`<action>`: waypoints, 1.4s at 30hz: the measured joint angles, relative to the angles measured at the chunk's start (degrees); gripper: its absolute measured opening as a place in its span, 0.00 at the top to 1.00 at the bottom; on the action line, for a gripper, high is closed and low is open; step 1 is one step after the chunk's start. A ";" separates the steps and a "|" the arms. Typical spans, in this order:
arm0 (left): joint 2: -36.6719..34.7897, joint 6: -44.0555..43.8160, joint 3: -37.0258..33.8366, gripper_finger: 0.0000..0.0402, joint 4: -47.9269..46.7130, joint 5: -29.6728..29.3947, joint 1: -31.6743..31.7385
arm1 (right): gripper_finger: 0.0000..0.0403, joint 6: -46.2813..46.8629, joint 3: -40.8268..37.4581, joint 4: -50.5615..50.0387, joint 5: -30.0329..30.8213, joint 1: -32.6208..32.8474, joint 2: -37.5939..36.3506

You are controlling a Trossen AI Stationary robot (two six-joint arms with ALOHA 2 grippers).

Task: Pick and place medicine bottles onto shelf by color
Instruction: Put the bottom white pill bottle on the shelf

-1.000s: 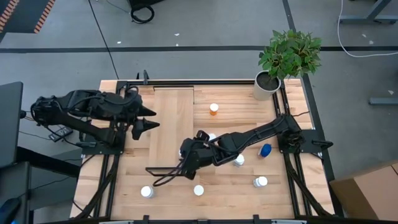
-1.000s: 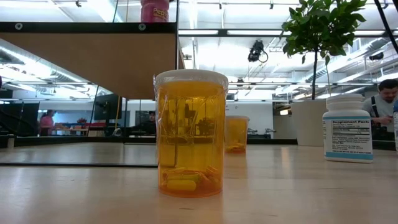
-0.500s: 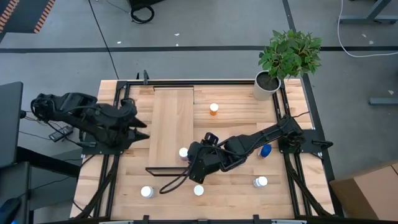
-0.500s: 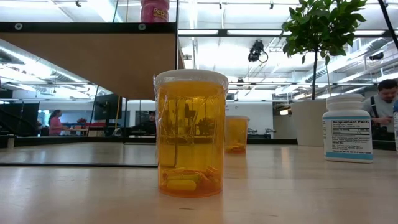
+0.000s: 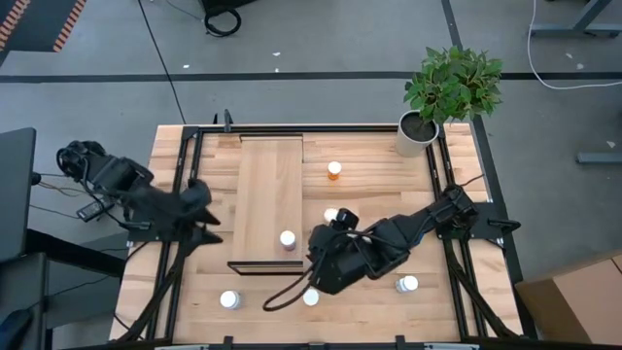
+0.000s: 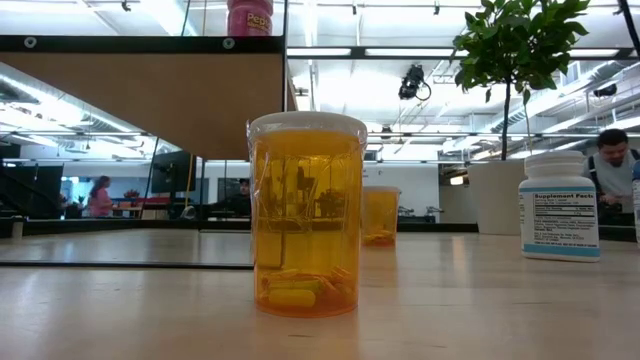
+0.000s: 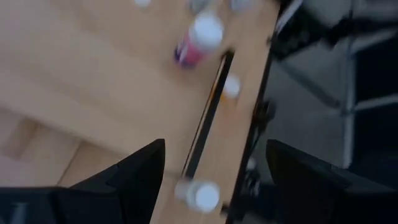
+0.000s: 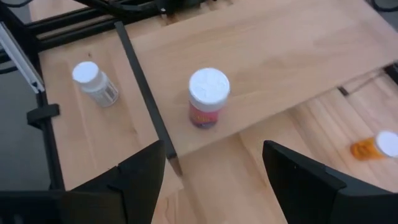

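One pink bottle (image 5: 288, 239) stands upright on the shelf (image 5: 267, 185), close to its dark-framed end and its edge nearest the right gripper (image 5: 324, 255). That gripper hangs just beside the shelf, jaws wide, holding nothing. Other bottles (image 5: 229, 299) stand scattered on the counter (image 5: 379, 180). At the counter's left edge, the left gripper (image 5: 206, 228) is moving, jaws wide and empty.

High view looks straight down; low view skims the tabletop; both wrist views share the shelf (image 8: 261, 68)
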 joint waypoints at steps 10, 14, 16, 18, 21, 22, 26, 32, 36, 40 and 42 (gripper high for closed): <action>8.08 -5.05 0.00 0.29 -3.18 3.52 -9.44 | 0.31 10.11 0.00 -8.35 4.72 4.54 0.00; 12.12 -6.81 0.00 0.29 -2.69 3.50 -13.06 | 0.31 13.00 0.00 -11.06 4.94 5.97 0.00; 14.53 -6.81 0.00 0.29 -2.14 3.51 -14.56 | 0.31 14.10 0.00 -11.60 5.38 6.66 0.00; 16.95 -6.27 0.00 0.29 -1.74 3.29 -15.70 | 0.31 15.19 0.00 -11.93 6.24 7.26 0.00; 20.54 -7.14 0.00 0.29 -0.65 3.05 -17.07 | 0.31 16.68 0.00 -12.45 6.49 8.30 0.00; 21.69 -7.41 0.00 0.29 -0.49 3.05 -17.41 | 0.31 17.08 0.00 -12.44 6.49 8.65 0.00; 25.60 -8.76 0.00 0.29 -0.14 3.06 -18.79 | 0.31 18.77 -0.03 -12.44 7.39 9.98 0.00; 29.95 -10.55 0.00 0.22 -0.21 3.10 -19.65 | 0.31 21.08 -0.03 -12.44 8.35 11.87 0.00; 31.97 -12.13 0.00 0.14 -0.19 3.51 -18.99 | 0.31 22.68 -0.03 -12.44 9.03 12.68 0.00; 33.48 -13.13 0.00 0.09 -0.13 3.55 -18.99 | 0.31 23.67 -0.03 -12.43 9.04 13.35 0.00; 34.23 -13.40 0.00 0.09 -0.08 3.71 -19.03 | 0.31 23.73 -0.03 -12.41 9.05 13.35 0.00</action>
